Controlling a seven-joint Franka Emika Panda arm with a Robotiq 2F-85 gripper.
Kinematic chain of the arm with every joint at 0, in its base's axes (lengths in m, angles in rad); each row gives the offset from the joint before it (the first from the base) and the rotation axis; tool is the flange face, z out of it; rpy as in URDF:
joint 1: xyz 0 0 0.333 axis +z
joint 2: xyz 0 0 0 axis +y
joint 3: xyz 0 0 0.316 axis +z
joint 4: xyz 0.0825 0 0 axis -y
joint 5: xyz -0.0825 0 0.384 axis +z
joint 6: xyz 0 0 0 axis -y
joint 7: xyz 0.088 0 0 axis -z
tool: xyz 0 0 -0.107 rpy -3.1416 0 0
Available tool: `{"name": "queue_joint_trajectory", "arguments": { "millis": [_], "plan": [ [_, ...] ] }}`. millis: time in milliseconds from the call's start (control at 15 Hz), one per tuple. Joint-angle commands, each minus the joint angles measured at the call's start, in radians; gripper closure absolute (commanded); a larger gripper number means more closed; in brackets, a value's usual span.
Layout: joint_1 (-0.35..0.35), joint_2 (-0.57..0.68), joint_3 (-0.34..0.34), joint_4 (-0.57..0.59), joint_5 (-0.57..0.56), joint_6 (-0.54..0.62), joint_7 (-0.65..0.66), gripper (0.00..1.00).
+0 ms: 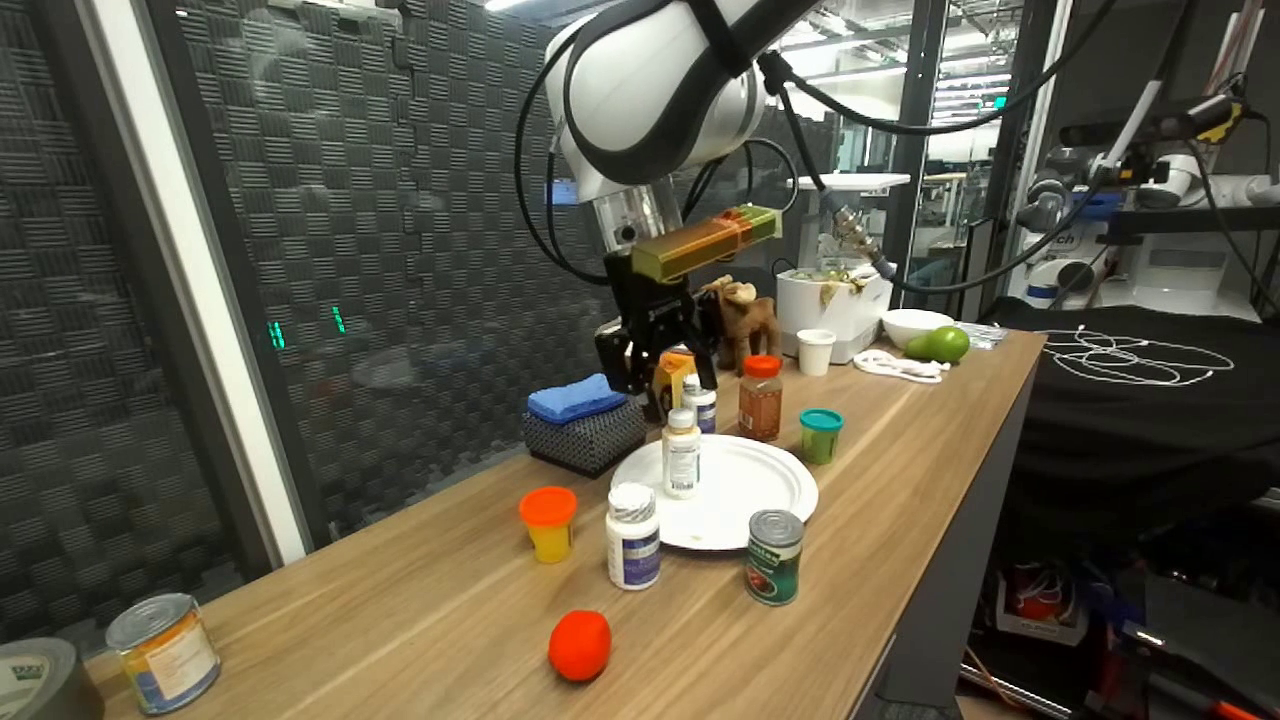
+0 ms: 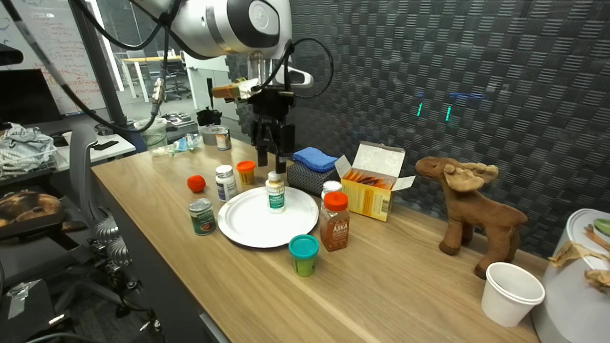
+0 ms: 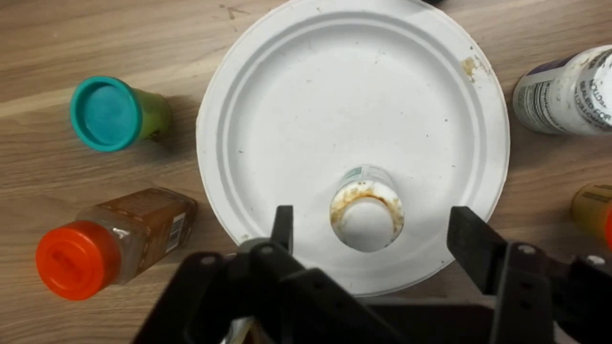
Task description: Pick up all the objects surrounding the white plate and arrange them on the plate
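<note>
The white plate [image 1: 760, 495] holds one upright white bottle with a green label [image 2: 275, 197]; the bottle's cap shows in the wrist view [image 3: 367, 224]. My gripper [image 2: 271, 163] is open and empty just above this bottle, its fingers apart on either side of it in the wrist view. Around the plate stand a purple-label white bottle [image 1: 633, 545], an orange-lidded yellow tub [image 1: 549, 530], a green can [image 1: 774, 560], a teal-lidded green tub [image 2: 304, 257], a red-lidded spice jar [image 2: 334, 226] and another white bottle [image 1: 703, 410], partly hidden. A red ball [image 1: 580, 646] lies farther off.
A dark box with a blue cloth [image 1: 577, 398] and an open yellow box [image 2: 369, 195] stand beside the plate near the dark wall. A toy moose [image 2: 476, 209], paper cups [image 2: 510, 295] and a white bin [image 1: 835, 310] stand farther along. A can [image 1: 165, 655] and tape roll [image 1: 45, 680] are at the opposite end.
</note>
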Motion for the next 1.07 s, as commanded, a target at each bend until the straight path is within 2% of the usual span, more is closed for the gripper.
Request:
{"name": "queue_joint_trajectory", "arguments": {
  "millis": [0,133,333,400,533,867,1000],
  "plan": [
    [-0.009,-0.109,-0.017,-0.056,0.03,-0.005,-0.03,0.0],
    [-0.029,-0.185,-0.012,-0.101,0.053,-0.06,-0.09,0.0],
    [-0.063,-0.312,-0.004,-0.17,0.141,-0.285,-0.219,0.0],
    [-0.042,-0.196,-0.011,-0.081,0.094,-0.208,-0.155,0.0],
    [-0.056,-0.269,-0.01,-0.125,0.117,-0.279,-0.193,0.0],
    [-0.057,-0.297,-0.006,-0.164,0.118,-0.285,-0.202,0.0],
    [-0.034,-0.279,-0.002,-0.174,0.024,-0.259,-0.139,0.0]
  ]
}}
